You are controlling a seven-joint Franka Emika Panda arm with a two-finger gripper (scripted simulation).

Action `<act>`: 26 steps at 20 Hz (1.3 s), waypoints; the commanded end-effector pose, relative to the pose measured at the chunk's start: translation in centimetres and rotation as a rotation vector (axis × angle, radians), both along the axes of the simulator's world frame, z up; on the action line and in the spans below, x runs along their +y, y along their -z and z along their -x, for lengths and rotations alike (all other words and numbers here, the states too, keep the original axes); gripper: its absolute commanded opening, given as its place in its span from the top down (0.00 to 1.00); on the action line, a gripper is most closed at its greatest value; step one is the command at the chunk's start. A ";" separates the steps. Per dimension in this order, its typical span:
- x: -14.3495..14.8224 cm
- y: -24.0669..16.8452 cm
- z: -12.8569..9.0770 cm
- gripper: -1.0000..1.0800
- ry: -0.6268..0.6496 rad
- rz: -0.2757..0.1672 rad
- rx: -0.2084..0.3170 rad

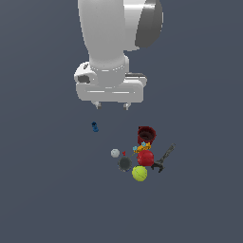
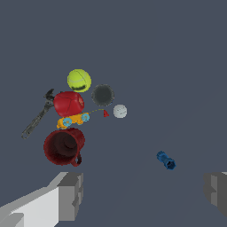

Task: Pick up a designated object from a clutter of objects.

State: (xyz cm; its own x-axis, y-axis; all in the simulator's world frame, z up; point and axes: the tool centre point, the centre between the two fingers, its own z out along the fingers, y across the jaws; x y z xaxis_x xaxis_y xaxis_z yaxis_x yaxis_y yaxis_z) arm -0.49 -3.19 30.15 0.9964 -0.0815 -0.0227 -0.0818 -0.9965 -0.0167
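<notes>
— So, how should it go in for the red apple (image 1: 145, 158)?

— Gripper (image 1: 112, 105) hangs high, fingers spread wide, empty. Left to right: grey disc (image 1: 125, 163), apple, black wrench (image 1: 164, 159). Descend straight; the tennis ball (image 1: 139, 173) and probably the orange-blue toy (image 2: 73, 119) touch it. Open floor surrounds the cluster.

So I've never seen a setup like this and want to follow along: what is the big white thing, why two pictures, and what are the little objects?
The white thing is a simulated robot arm; its gripper hangs open and empty above the floor. One picture looks at the scene from outside. The other comes from a camera on the wrist, so the grey fingers frame its edge. Below lies a small cluster: a glossy red apple (the item to pick up), a dark red cup, a tennis ball, a black wrench, a grey disc, a small grey ball and an orange-blue toy. A blue piece lies apart.
</notes>
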 end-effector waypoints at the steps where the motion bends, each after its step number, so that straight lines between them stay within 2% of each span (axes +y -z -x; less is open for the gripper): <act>1: 0.0 0.0 0.0 0.04 0.000 0.000 0.000; 9: 0.9 -1.3 -0.6 0.04 0.029 -0.017 -0.039; 15: 1.0 -1.2 -0.7 0.04 0.028 -0.016 -0.039; 26: 3.3 2.5 -3.1 0.04 -0.008 0.001 -0.035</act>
State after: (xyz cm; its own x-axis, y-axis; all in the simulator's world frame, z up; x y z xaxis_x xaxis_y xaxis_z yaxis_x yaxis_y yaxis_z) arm 2.12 -0.44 28.46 0.9966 -0.0814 0.0136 -0.0811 -0.9965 -0.0221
